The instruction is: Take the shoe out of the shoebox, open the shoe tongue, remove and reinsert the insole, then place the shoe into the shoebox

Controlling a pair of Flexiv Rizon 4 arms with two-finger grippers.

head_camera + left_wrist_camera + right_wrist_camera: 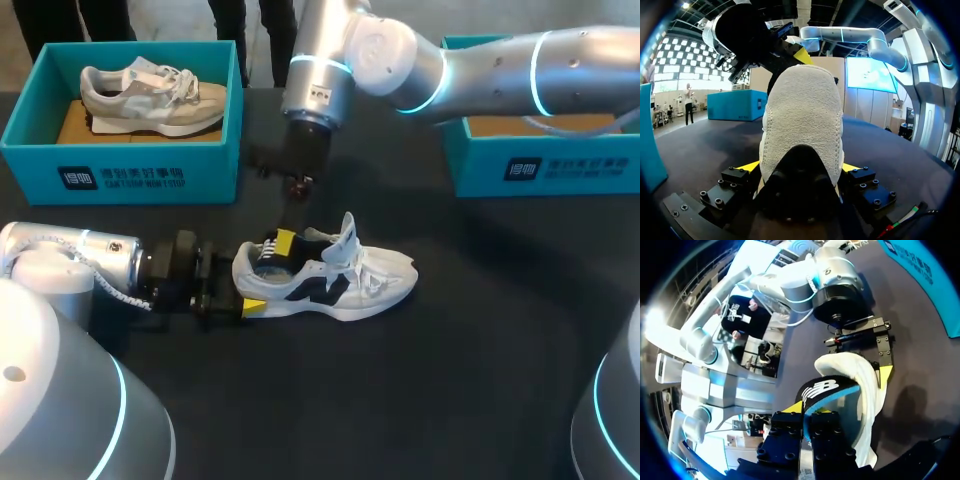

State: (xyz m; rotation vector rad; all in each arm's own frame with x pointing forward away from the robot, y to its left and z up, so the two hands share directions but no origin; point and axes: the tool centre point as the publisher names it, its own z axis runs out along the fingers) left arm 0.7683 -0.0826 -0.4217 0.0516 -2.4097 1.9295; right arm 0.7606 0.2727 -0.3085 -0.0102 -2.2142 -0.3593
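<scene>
shoe (340, 278): white with dark side logo, lying on its sole on the black surface (480, 380), toe toward the right arm's side, heel toward the left arm; outside both boxes, near the middle of the surface.
tongue (346, 232): pulled up, standing above the laces.
left hand (250, 282): low over the surface at the heel, clamped on the shoe; in the left wrist view (799, 167) one yellow tip pressed against each side of the heel, heel fabric filling the gap.
left arm (90, 262): entering from the left edge, lying nearly level with the surface.
right hand (285, 242): pointing down into the shoe opening just ahead of the heel; fingers close together, gripping the insole from two sides as seen in the right wrist view (807, 412).
insole (827, 387): black with a white logo and blue edge, heel end lifted out of the white collar and curled up toward the right hand, remainder hidden inside the shoe.
right arm (480, 70): entering from the right edge, reaching past the middle, wrist tilted above the shoe.
right shoebox (540, 165): teal, at the far right of the surface, well apart from the shoe.
left shoebox (120, 165): teal, at the far left, holding a grey shoe (150, 95) on its sole.
</scene>
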